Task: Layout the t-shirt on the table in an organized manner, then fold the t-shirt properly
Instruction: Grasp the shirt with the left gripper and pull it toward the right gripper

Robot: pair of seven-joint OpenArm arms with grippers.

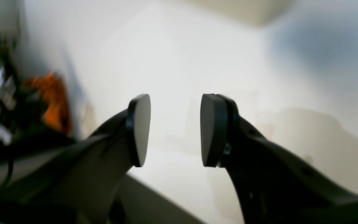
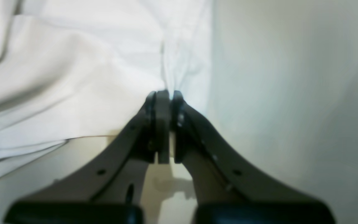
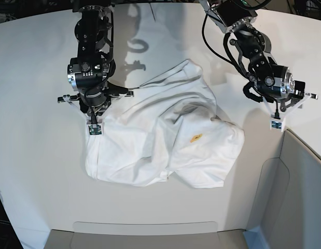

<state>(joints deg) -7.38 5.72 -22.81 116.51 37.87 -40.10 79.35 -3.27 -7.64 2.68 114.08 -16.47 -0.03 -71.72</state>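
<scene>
Base view: white table (image 3: 36,171) under crumpled t-shirt (image 3: 165,140), right pincer (image 2: 163,124) clamped on its hem, left pincer (image 1: 175,130) agape

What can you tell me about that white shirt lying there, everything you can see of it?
The t-shirt is white, soft cotton-like cloth, lying crumpled in a loose heap on the white table, not spread flat. Deep folds and creases run across it, and its edges curl under. A small orange mark shows near the middle. No lettering is visible on this side. The right end effector is shut on the cloth at one edge, bunching it there. The left end effector is open, away from the shirt.
</scene>
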